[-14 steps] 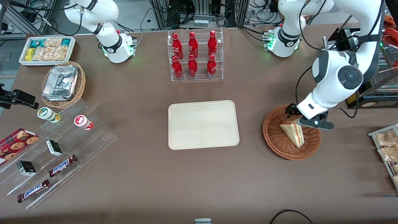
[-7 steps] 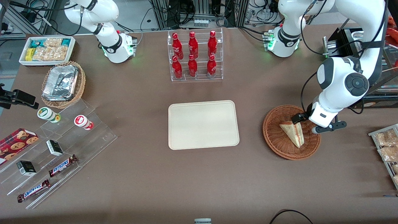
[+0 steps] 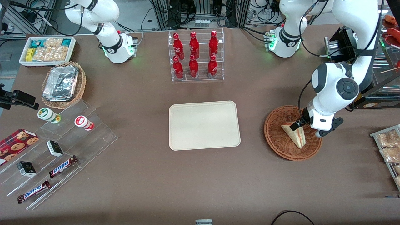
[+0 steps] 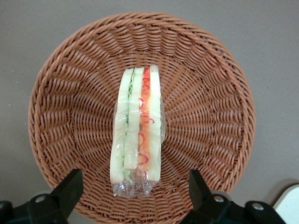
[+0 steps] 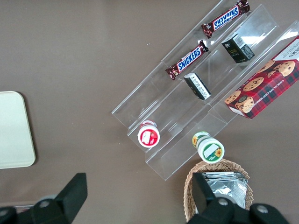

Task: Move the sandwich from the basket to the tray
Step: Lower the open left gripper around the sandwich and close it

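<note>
Noted on inspection: sandwich point(image 4: 137, 132) lying inside the reddish-brown wicker basket point(image 4: 65, 93), near its middle, stood on edge with the red and green filling stripes facing up, clear wrap intact. Basket point(image 3: 276, 140) resting on the brown bench point(image 3: 156, 175), toward the working arm's end, well apart from the cream tray point(image 3: 204, 125). Tray lying flat near the bench centre, nearer to the front camera than the clear rack of red bottles point(image 3: 196, 56), with nothing on it.

Tool point(image 4: 135, 193) poised above the basket, over the part of the sandwich farther from the front camera. Fingers point(image 4: 70, 189) spread wide, one to each side of the wedge, neither seen touching the wrap or the wicker. Nothing gripped. In the front view, tool point(image 3: 304, 126) low over the basket, partly hidden by the arm's wrist, one dark fingertip showing beside the upper corner of the sandwich point(image 3: 295, 135).

Sandwich not yet lifted; not yet on the tray.
</note>
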Available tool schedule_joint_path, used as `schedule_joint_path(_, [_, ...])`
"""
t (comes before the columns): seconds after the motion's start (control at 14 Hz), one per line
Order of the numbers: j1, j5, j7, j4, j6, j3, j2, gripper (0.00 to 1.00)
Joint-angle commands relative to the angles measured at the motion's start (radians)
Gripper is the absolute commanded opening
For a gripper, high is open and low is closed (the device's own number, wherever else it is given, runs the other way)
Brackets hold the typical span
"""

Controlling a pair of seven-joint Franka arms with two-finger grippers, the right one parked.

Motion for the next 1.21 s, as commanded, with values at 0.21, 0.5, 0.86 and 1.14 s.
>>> schedule_joint_path(0.21, [-0.003, -0.003, -0.021, -0.004, 0.103, 0.003, 0.077, 1.0])
schedule_joint_path(0.5, [-0.002, 0.0, -0.021, -0.007, 0.133, 0.003, 0.103, 0.98])
schedule_joint_path(0.86, [0.0, 0.005, -0.001, -0.021, 0.117, 0.003, 0.088, 0.0])
schedule_joint_path(1.14, [-0.003, 0.036, 0.017, -0.006, 0.047, -0.001, 0.053, 0.0])
